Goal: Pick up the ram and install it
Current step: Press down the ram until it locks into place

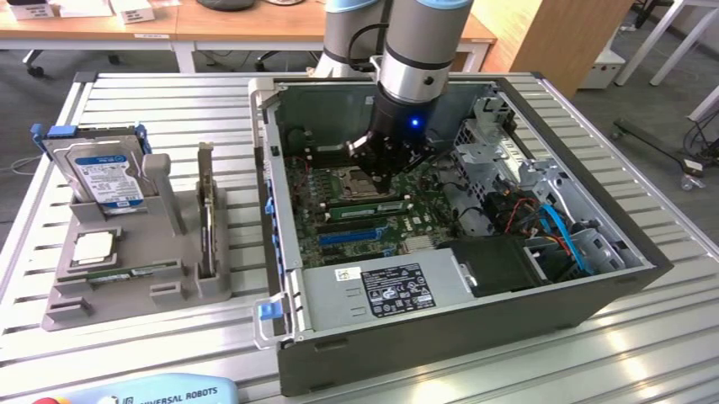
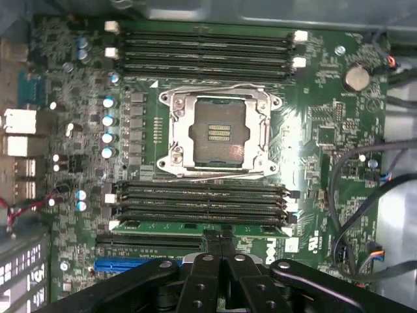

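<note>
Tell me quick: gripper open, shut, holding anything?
Gripper: shut, fingertips pressed together over the ram seated in a motherboard slot; nothing visibly clamped between them.

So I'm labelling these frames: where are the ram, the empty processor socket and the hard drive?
ram [image 2: 195, 227]: wrist view, the green top edge of the stick, standing in a slot.
processor socket [image 2: 218, 132]: wrist view, the middle of its open contact field.
hard drive [image 1: 107, 172]: exterior view, its blue-white label.
</note>
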`<state>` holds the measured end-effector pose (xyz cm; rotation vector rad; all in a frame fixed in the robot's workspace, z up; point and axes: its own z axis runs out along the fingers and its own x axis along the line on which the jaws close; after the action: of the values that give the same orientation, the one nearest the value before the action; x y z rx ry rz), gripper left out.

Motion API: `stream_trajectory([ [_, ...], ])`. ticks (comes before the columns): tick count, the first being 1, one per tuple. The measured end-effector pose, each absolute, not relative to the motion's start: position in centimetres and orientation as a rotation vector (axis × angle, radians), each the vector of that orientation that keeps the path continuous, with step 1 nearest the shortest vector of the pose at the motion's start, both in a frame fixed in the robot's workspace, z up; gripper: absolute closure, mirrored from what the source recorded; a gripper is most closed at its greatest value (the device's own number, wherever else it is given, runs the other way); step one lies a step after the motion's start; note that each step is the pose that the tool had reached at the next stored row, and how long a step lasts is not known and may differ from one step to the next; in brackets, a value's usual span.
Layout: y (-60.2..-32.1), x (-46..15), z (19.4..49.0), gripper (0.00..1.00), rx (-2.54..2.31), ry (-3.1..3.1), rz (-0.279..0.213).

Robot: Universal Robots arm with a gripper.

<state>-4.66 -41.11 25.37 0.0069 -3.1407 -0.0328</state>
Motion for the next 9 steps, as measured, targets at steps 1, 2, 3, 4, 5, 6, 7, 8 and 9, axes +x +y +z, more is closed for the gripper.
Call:
stream_trajectory([
  [1, -41.11, -4.66, 25.37, 0.90, 0.002, -3.141, -0.033],
  [2, -41.11, -4.66, 25.37, 0.90, 0.002, -3.141, -0.033],
  [3, -41.11, -4.66, 25.37, 0.90, 0.002, -3.141, -0.033],
  [4, -41.11, -4.66, 25.37, 0.90, 0.002, -3.141, -0.033],
  [5, -41.11, -4.67, 25.37, 0.90, 0.002, -3.141, -0.033],
  [6, -41.11, -4.69, 25.37, 0.90, 0.002, -3.141, -0.033],
  [7, -41.10, -4.72, 25.37, 0.90, 0.002, -3.141, -0.033],
  [8, -41.10, -4.73, 25.36, 0.90, 0.002, -3.141, -0.033],
  [9, -41.10, -4.74, 25.36, 0.90, 0.002, -3.141, -0.033],
])
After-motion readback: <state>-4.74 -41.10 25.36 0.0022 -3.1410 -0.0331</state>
